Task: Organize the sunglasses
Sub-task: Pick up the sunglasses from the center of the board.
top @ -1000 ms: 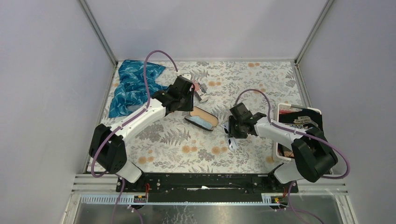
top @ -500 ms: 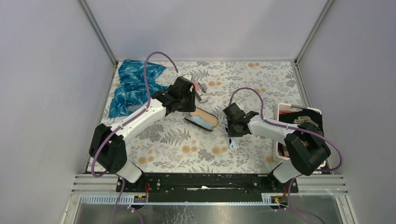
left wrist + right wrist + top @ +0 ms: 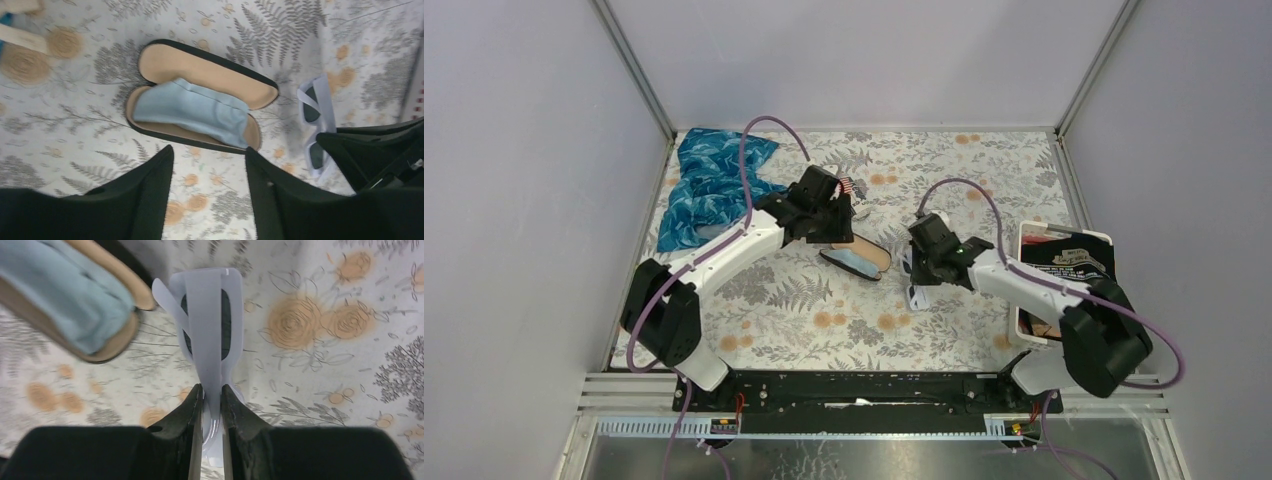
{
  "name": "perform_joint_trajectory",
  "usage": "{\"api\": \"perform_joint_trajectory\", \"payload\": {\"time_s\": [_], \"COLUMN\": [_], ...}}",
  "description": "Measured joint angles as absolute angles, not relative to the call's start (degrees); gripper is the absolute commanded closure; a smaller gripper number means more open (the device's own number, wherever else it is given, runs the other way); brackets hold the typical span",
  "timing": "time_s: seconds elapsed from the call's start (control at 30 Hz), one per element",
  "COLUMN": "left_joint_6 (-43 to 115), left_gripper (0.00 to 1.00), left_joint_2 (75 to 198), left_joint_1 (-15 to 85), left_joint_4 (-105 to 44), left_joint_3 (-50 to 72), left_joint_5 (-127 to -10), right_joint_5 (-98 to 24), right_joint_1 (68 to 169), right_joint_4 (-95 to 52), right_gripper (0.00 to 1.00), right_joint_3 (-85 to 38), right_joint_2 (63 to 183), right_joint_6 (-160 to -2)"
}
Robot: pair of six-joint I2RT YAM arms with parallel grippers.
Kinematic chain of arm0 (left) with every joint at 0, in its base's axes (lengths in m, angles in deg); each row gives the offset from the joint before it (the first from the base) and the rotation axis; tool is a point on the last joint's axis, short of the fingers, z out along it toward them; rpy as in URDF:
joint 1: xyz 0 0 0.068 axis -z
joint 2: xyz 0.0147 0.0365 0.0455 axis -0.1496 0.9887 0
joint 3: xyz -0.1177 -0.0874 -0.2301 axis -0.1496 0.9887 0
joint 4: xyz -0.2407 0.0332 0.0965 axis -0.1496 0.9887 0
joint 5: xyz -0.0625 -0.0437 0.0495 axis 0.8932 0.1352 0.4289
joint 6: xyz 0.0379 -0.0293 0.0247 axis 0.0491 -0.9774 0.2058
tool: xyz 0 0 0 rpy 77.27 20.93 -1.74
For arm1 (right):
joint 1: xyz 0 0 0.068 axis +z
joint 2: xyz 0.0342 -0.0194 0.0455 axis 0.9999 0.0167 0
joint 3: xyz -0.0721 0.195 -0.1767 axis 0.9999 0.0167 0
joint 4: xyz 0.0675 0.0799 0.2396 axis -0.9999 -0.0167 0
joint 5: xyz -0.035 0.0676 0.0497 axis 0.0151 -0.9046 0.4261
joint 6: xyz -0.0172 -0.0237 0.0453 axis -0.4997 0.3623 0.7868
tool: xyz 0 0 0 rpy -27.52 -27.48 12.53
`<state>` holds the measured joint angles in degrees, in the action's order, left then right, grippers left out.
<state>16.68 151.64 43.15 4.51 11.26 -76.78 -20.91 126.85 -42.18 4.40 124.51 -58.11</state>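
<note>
Two hands are hovering over the flower-printed counter (image 3: 984, 170): the right hand (image 3: 211, 395) is pinching its fingers almost together on the middle of the pale-framed, dark-lensed sunglasses (image 3: 207, 325), which are sitting folded just beside the open case (image 3: 210, 75). The left hand (image 3: 207, 155) is standing about half open and gripping nothing, hanging above that case, where a light blue cloth (image 3: 190, 110) is lying on the tan lining.
</note>
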Motion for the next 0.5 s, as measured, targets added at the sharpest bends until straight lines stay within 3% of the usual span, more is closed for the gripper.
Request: {"api": "perform_joint_trajectory", "payload": {"time_s": [0.1,0.17,0.5], "left_joint_6": [14.83,12.62,-4.71], "left_gripper": [0.1,0.04,0.05], "left_joint_2": [151.31,150.15,144.19], "left_joint_1": [43.15,43.15,43.06], "left_joint_4": [3.63,1.23,-19.03], "left_joint_3": [11.45,13.14,30.6], "left_joint_5": [-73.45,-71.2,-58.31], "right_joint_5": [-22.74,-23.92,-31.77], "right_joint_1": [126.58,126.21,123.35], "right_joint_4": [-39.95,-38.35,-32.65], "right_gripper": [1.0,1.0,1.0], "right_joint_3": [5.15,5.98,9.74], "right_joint_2": [119.33,116.65,113.83], "right_joint_6": [-57.7,-57.24,-54.66]}}
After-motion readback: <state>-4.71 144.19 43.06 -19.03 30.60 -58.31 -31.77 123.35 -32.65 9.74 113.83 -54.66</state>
